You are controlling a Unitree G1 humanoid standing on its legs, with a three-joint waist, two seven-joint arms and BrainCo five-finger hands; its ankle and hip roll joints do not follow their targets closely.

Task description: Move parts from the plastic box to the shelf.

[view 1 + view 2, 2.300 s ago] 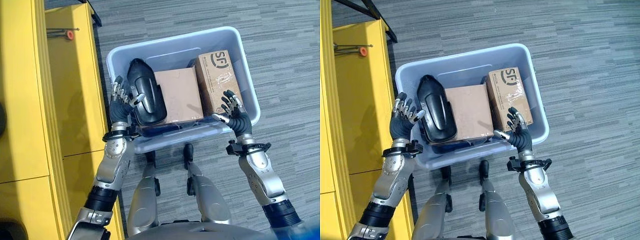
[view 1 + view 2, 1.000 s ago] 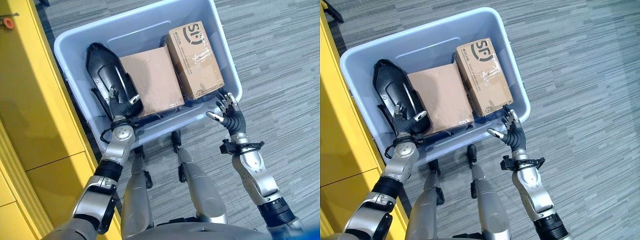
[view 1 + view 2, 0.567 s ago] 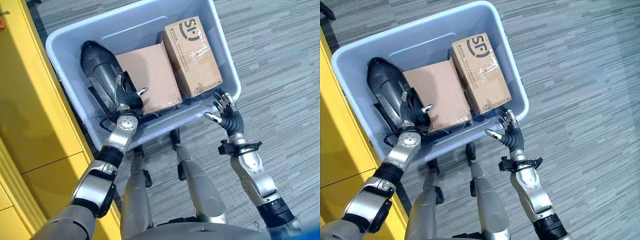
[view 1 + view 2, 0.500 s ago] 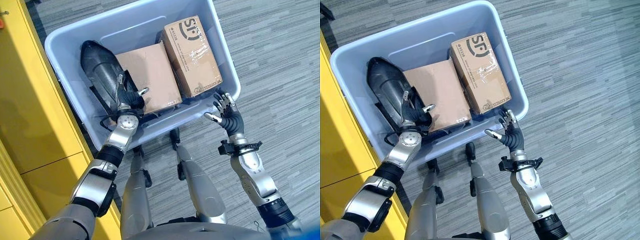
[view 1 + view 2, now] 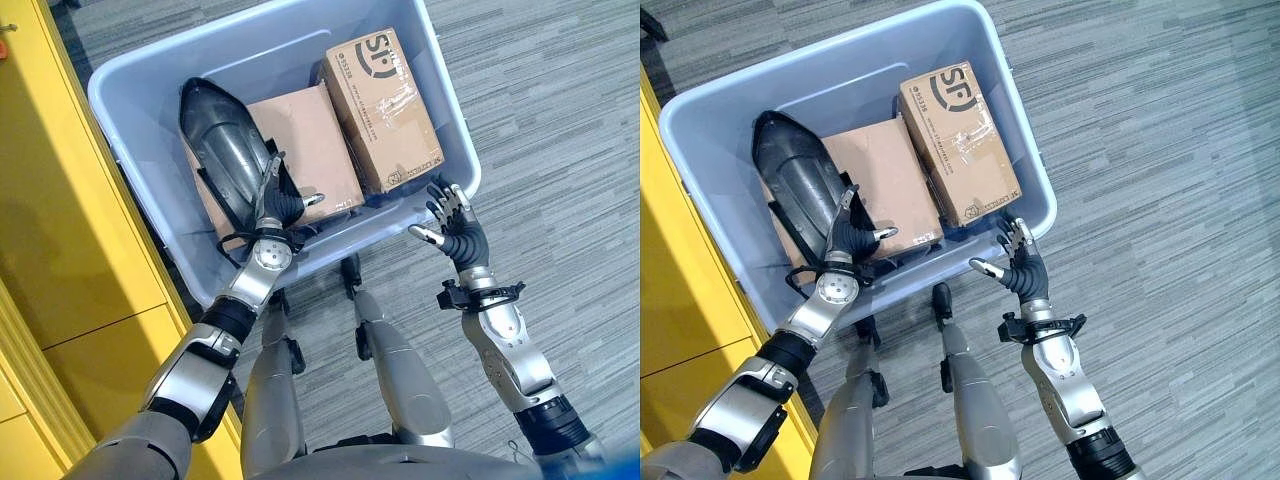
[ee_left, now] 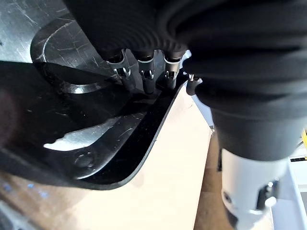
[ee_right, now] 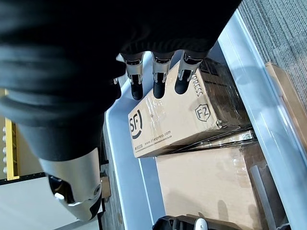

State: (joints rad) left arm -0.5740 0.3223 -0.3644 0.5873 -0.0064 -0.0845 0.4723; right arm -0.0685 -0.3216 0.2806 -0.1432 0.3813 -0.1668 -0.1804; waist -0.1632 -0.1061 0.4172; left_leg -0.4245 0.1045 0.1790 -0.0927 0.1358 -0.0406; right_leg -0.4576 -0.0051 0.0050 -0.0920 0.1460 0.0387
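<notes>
A blue-grey plastic box (image 5: 270,45) stands on the floor in front of me. In it a long black shell part (image 5: 220,130) lies slanted, partly on a plain cardboard carton (image 5: 315,140). Beside that is a printed, taped carton (image 5: 385,105). My left hand (image 5: 272,205) is inside the box at the shell's near end. Its fingers (image 6: 146,79) lie fairly straight against the shell and its thumb sticks out over the plain carton. My right hand (image 5: 455,228) hovers open just outside the box's near right corner, holding nothing, and the printed carton (image 7: 177,120) shows past its fingers.
A yellow shelf unit (image 5: 60,230) runs along the left, close to the box's left wall. Grey striped carpet (image 5: 560,150) stretches to the right of the box and in front of it.
My left hand has moved right inside the box, and the black shell has swung with it onto the plain carton. The right hand has stayed where it was.
</notes>
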